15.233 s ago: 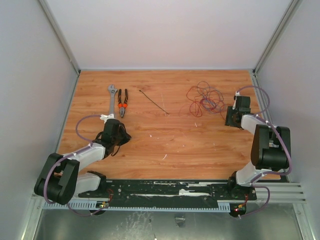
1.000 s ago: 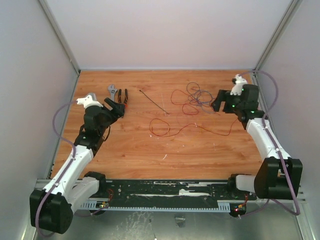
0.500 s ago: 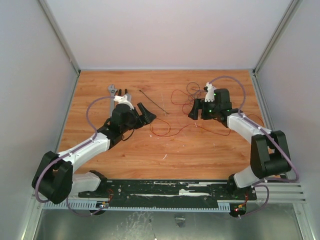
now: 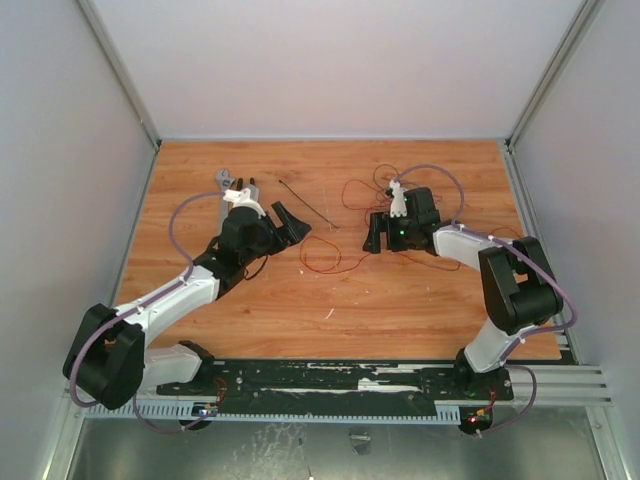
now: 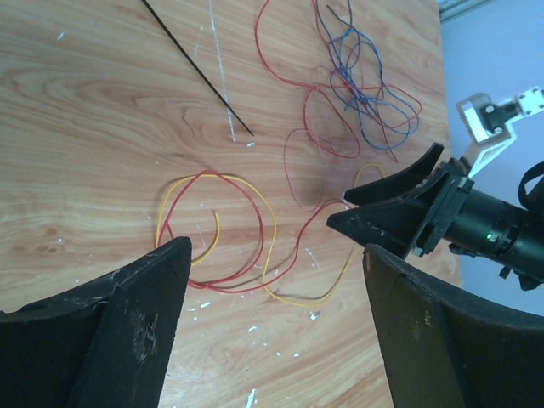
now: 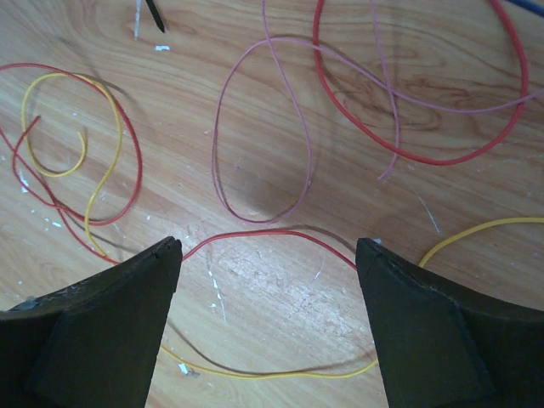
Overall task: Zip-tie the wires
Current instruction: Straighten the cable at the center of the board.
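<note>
The wires lie in two parts: a tangle [image 4: 362, 190] of red, purple and blue strands at the back, and a red and yellow loop [image 4: 322, 270] drawn out toward the middle. My left gripper [image 4: 290, 222] is open, hovering left of that loop [image 5: 204, 173], nothing between its jaws [image 5: 274, 248]. My right gripper [image 4: 375, 232] is open low over the strands. A red wire [image 6: 255, 234] and a yellow one [image 6: 272, 374] run across the gap between its jaws [image 6: 268, 244], touching neither. The zip tie [image 4: 308, 203] lies straight on the table between the grippers, untouched [image 5: 195, 64].
A grey wrench [image 4: 224, 183] and orange-handled pliers [image 4: 250, 186] lie at the back left, partly behind my left arm. White walls enclose the wooden table [image 4: 330, 310] on three sides. The right arm's black fingers [image 5: 399, 223] point toward my left gripper.
</note>
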`<control>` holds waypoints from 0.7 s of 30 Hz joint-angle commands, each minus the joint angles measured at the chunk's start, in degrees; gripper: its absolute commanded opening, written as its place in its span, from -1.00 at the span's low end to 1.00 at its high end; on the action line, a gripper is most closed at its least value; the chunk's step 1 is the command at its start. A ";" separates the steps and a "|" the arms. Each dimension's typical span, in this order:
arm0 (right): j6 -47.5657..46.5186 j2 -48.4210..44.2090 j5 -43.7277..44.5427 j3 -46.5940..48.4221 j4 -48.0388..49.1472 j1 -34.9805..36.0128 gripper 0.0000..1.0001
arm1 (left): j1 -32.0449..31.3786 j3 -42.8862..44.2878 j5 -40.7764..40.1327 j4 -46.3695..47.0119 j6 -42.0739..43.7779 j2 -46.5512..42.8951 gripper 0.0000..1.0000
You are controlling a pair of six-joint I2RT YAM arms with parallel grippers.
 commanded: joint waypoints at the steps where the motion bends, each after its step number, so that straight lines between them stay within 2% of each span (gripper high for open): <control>1: -0.43 1.75 2.41 -0.09 1.50 1.18 0.70 | 0.83 0.29 -1.22 0.47 1.19 -2.15 0.74; 11: -1.27 0.11 1.19 -3.04 0.02 5.31 0.68 | 4.24 0.19 -1.29 -1.87 2.52 -5.26 0.78; 16: -1.21 -3.92 0.44 -7.67 -1.10 10.83 0.67 | 6.86 -0.10 -0.52 -3.46 3.59 -7.26 0.79; 21: 0.42 -11.78 1.32 -14.32 -2.80 13.56 0.67 | 8.74 -1.05 -0.57 -4.31 4.26 -9.20 0.82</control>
